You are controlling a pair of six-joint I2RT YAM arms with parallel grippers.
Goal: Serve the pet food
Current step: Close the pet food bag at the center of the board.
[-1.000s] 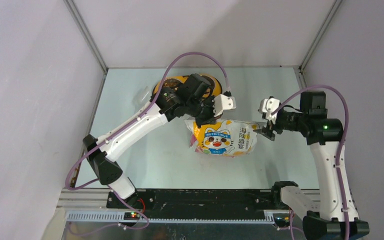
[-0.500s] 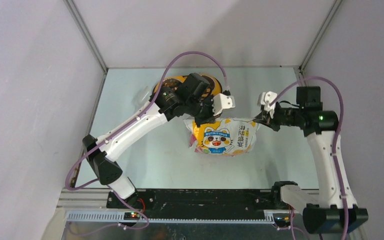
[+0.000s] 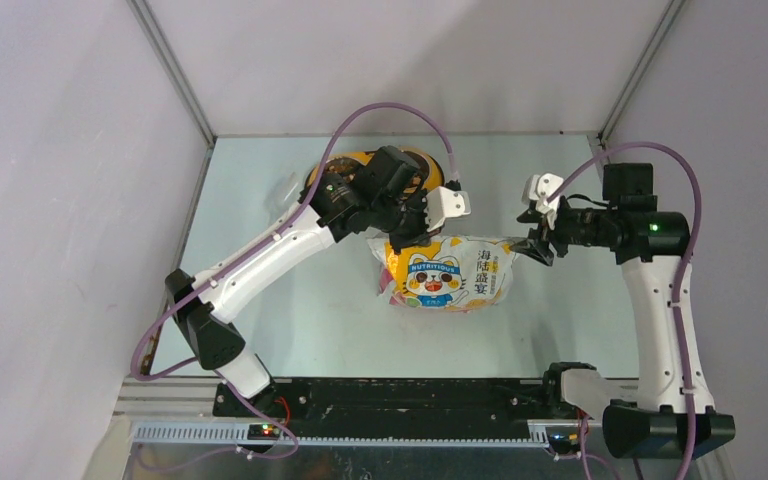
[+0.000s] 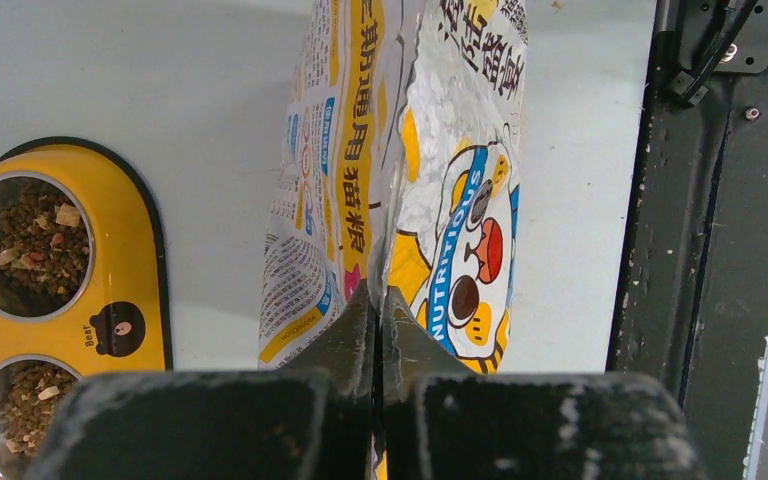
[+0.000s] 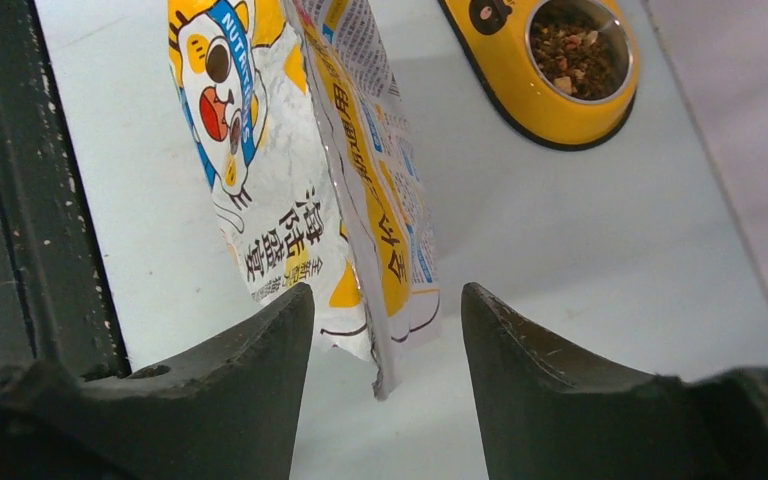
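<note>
Glossy, crinkled foil bag (image 4: 450,130)

Your pale green counter (image 3: 290,320) carries a yellow double bowl (image 4: 130,240) at its far side, kibble (image 4: 30,245) in both steel cups, and a clear plastic scoop (image 3: 285,188) just left of it. Whether the foil bag (image 3: 450,275) touches the counter at its base, you can't tell.

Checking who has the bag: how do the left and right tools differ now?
The left tool is shut, pinching the food bag by its edge; the right tool stands open, the bag's corner in the gap, seemingly touching neither finger. The left tool is at one bag end, the right tool at the opposite end. Both face one bag.
</note>
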